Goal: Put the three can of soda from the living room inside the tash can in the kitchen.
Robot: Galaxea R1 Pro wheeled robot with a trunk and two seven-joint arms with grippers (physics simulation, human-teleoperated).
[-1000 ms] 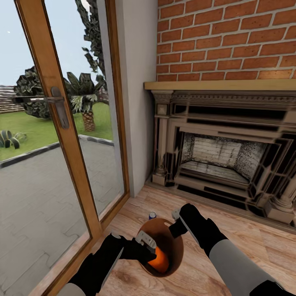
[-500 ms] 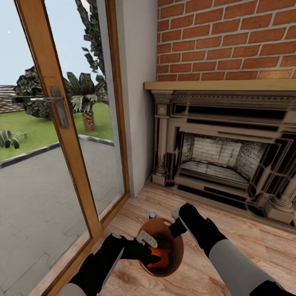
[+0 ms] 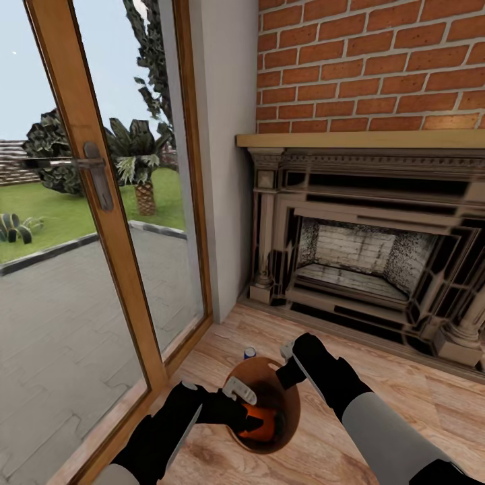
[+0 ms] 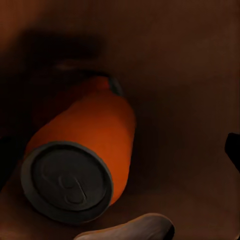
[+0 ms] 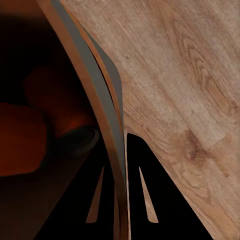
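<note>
Head view first: I'm parked in the living room with the fireplace [image 3: 377, 263] ahead, and the tash can [image 3: 291, 394] sits on the wood floor [image 3: 417, 397] in front of it. My left hand [image 3: 244, 406] is reaching down inside the bucket, with an orange can of soda [image 3: 266, 421] low in the bottom right by it. My right hand [image 3: 288, 364] is at the far rim of the bucket. The blue can of soda [image 3: 250, 352] stands on the floor just beyond the bucket, between it and the glass door [image 3: 101, 222].

Left wrist view: the orange can [image 4: 82, 160] lies on its side on the brown bottom, lid end toward the camera. One dark fingertip shows at the left edge and a dark bit of the other finger is well off to the right, so I'd say the left hand is spread open and holding nothing.

Right wrist view: the two dark fingers [image 5: 145, 195] straddle the bucket wall [image 5: 95, 110], pinched shut on the rim. There's something orange [image 5: 25, 135] inside, possibly two cans, but it's too murky to be sure.

For doing this bit well: I'd lift the left hand straight up out of the bucket without clipping the wall, keep the right grip steady so it doesn't tip, then go for the blue one.
</note>
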